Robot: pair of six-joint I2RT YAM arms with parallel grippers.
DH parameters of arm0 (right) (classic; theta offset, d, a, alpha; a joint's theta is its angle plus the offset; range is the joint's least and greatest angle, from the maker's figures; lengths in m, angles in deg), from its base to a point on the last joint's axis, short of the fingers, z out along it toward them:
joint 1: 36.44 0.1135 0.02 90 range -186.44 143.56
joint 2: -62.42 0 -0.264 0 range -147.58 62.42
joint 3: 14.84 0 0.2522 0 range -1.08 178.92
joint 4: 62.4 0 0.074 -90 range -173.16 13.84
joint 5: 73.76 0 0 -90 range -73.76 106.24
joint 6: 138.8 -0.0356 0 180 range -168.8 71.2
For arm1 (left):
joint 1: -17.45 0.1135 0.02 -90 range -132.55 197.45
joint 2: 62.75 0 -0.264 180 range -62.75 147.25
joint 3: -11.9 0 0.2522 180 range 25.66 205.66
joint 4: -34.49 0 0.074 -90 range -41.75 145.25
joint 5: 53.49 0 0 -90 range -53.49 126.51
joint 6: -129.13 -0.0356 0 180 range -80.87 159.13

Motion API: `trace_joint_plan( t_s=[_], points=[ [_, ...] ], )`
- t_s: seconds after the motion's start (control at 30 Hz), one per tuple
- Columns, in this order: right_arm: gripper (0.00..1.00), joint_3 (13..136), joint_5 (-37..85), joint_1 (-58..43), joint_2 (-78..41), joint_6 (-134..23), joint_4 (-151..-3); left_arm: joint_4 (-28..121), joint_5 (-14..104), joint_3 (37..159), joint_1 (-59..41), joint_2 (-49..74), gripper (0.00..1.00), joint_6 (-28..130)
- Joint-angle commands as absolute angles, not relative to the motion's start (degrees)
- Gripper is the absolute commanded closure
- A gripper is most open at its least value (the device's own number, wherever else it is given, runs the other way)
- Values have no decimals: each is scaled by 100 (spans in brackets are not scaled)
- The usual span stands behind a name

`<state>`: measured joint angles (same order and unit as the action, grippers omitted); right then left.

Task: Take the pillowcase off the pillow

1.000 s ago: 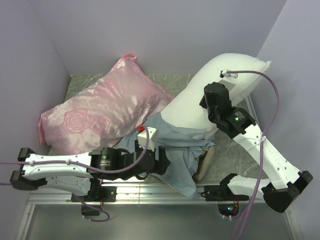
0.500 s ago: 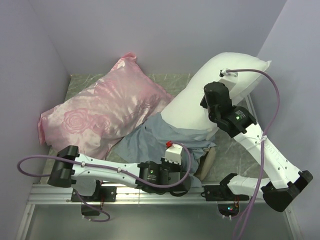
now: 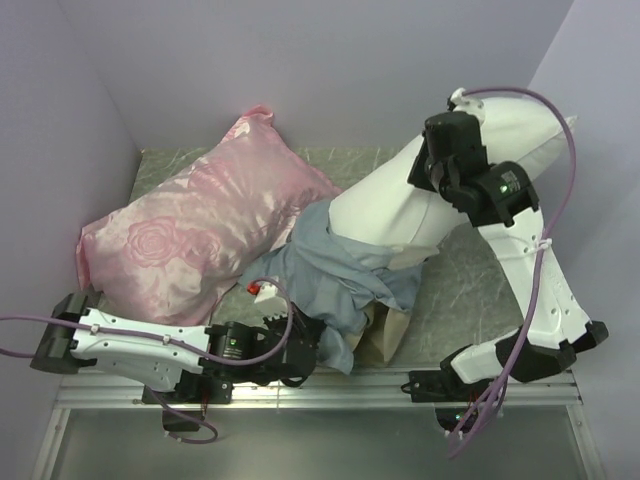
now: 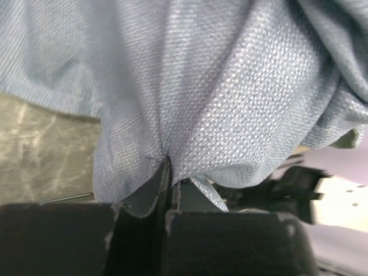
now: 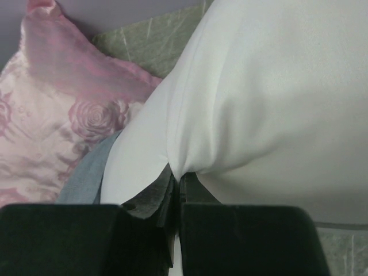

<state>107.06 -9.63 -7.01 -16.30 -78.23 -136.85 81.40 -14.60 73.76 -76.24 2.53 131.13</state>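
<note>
Left gripper (image 4: 167, 175) is closed on the pillowcase (image 4: 230, 86) near the desk's (image 3: 462, 285) front edge; the pillow (image 5: 259, 86) is being pinched by the right gripper (image 5: 176, 175), for pulling apart.

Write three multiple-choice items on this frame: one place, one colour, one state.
1. In the top view, where does the pink pillow lie from the white pillow?
A) to its left
B) to its right
C) on top of it

2. The cloth pinched in the left pincer is:
A) pink
B) grey-blue
C) white

3. The right pincer is:
A) open in the air
B) shut on the pink pillow
C) shut on the white pillow

Key:
1 A, the pink pillow fills the left of the top view.
2 B, the left wrist view shows the grey-blue pillowcase weave gathered into it.
3 C, the right wrist view shows white fabric puckered into it.
</note>
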Motion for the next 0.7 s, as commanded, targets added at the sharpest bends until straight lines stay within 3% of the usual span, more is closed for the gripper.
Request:
trace_joint_plan(
  t_s=[0.0, 0.2, 0.53, 0.57, 0.67],
  points=[
    [100, 12538, -2463, -1262, -1615, -7587, -11755, 9598, -357, 6558, -7765, 72, 99, 13572],
    [100, 13365, -2437, -1429, -1984, -7534, -11879, 9615, -32, 6188, -7782, -316, 99, 13712],
    [100, 13164, -2007, -1473, -1915, -7464, -11642, 10176, -399, 6582, -7817, -781, 99, 13810],
    [100, 13129, -1867, -1456, -1897, -7499, -11668, 10230, -479, 6687, -7817, -834, 98, 13722],
    [100, 12613, -1664, -1386, -1608, -7491, -11520, 9960, -786, 7302, -7817, -905, 67, 12863]
  ],
)
